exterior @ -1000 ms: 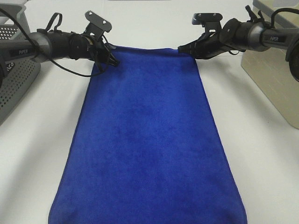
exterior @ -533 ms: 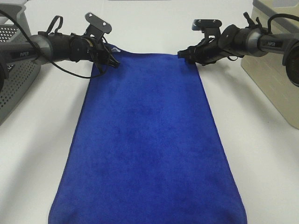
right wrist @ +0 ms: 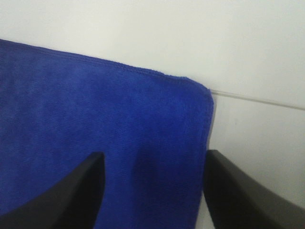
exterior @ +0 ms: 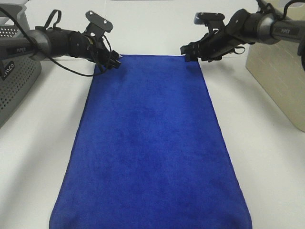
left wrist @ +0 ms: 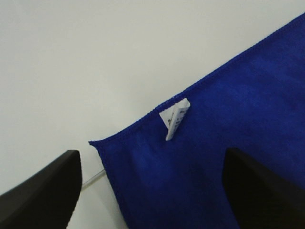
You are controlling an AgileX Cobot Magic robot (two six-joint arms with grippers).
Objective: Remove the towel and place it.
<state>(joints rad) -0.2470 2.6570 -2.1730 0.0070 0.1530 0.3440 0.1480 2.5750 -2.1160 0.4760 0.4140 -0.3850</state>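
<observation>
On the white desk (exterior: 43,143) the towel (exterior: 150,148) is spread flat along its whole length, with its far edge lying between the two arms and its near edge running out of the high view. It seems to be laid out this way so that it can be left smooth, and the placing is judged almost done. The small white tag (left wrist: 174,119) is seen near the far corner on the left side. The left pincer (left wrist: 150,191) is held spread above this corner; the cloth is seen flat between its jaws and nothing is gripped. The right pincer (right wrist: 152,191) is also held spread, over the other far corner, and the towel is not pinched by it. A grey basket (exterior: 14,86) is seen at the left edge.
</observation>
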